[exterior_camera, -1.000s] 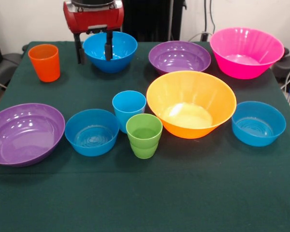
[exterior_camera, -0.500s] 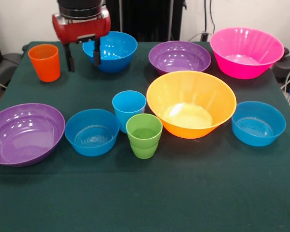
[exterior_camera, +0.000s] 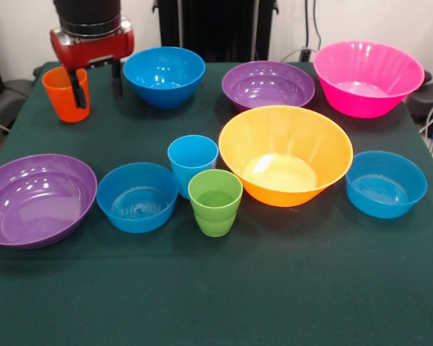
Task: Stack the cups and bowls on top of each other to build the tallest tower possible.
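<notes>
My gripper hangs open and empty at the far left of the table. One finger shows in front of the orange cup; the other is between that cup and a blue bowl. The light blue cup and the green cup stand close together at mid-table. Beside them are the orange-yellow bowl and a second blue bowl. A third blue bowl sits at the right. A purple bowl is at the left, another at the back. The pink bowl is at the back right. Nothing is stacked.
Everything stands on a dark green cloth over the table. The wide strip nearest the camera holds nothing. Black equipment and cables show behind the table's far edge.
My gripper has moved left, from over the far blue bowl to beside the orange cup. It has stayed open. No cup or bowl has moved.
</notes>
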